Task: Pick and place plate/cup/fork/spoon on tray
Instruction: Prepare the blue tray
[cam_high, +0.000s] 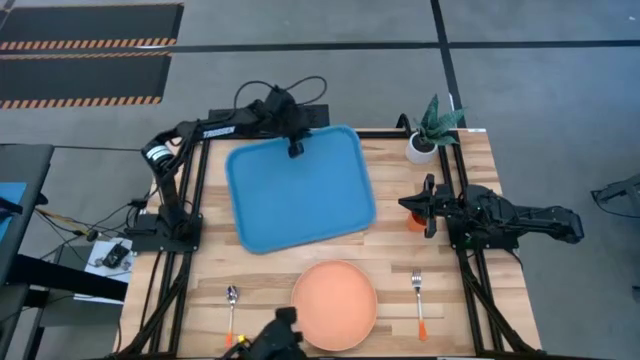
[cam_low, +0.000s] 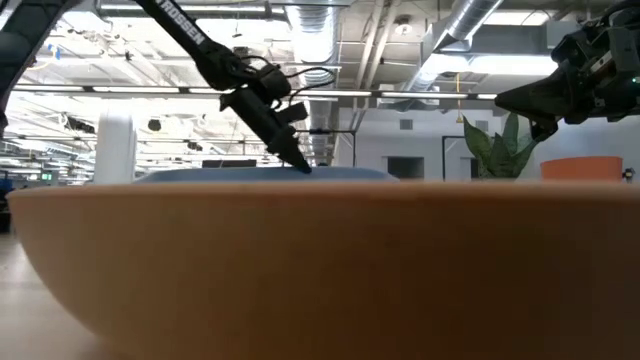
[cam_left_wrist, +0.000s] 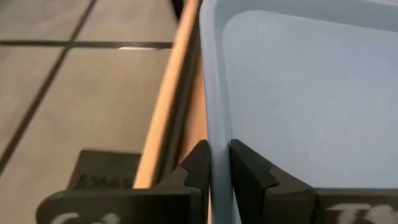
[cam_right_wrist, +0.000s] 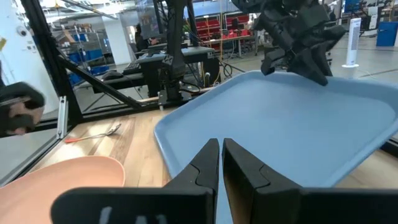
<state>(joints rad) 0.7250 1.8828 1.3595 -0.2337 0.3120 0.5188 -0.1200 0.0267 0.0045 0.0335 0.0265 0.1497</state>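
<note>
My left end effector (cam_high: 296, 150) pinches the blue tray's (cam_high: 300, 190) rim at its 12 o'clock edge — my right end effector (cam_high: 430, 206), fingers closed on nothing, hovers over the orange cup (cam_high: 415, 221) at the tray's 3 o'clock.
</note>
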